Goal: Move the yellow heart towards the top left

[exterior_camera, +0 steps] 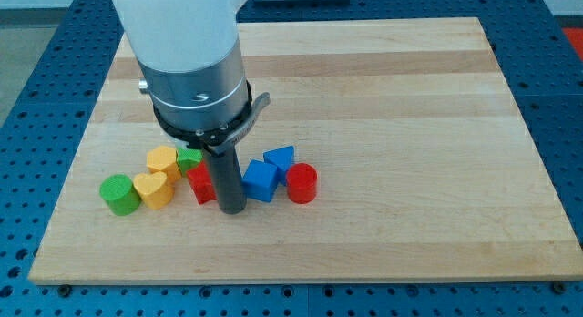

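The yellow heart [153, 189] lies at the view's lower left of the wooden board [383, 98], touching a green cylinder [118, 194] on its left. A yellow block [163, 159] of unclear shape sits just above it. My tip [233, 209] is down on the board to the heart's right, between a red block [201, 183] and a blue block [260, 180]. The red block lies between my tip and the heart.
A green block [189, 158] is partly hidden behind the rod. A blue triangular block [281, 158] and a red cylinder [301, 183] lie to the right of my tip. The arm's large white and grey body [187, 53] covers the board's upper left.
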`<action>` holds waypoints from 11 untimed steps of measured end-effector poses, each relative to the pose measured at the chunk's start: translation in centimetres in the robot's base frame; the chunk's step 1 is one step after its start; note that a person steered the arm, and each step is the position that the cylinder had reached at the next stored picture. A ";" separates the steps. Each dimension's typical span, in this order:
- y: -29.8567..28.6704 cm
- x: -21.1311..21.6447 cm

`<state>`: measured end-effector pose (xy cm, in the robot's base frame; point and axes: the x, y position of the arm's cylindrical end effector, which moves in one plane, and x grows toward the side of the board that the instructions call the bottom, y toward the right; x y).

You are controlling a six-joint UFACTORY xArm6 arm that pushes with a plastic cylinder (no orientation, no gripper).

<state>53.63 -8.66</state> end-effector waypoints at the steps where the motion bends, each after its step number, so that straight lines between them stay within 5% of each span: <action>1: 0.0 -1.9; 6: 1.5 -3.4; 9: -10.4 5.0; 11: -16.1 2.6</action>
